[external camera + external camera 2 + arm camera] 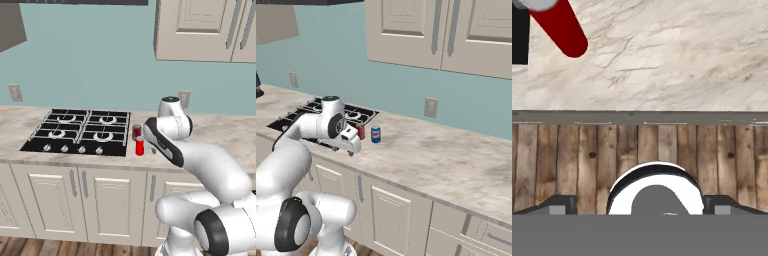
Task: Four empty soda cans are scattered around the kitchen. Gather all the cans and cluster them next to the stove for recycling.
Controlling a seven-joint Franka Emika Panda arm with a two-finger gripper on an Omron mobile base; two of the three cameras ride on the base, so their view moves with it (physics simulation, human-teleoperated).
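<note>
Three soda cans (139,145) stood just right of the stove (80,132); end effector (640,209) gaped wide, empty. A careless swing risked toppling them.

I saw a pale marble counter (235,137) that carried the black stove (80,131). Just beside the stove's right edge stood two red cans (139,146), close together. A blue can (376,134) stood a little further from the stove on the same side.
</note>
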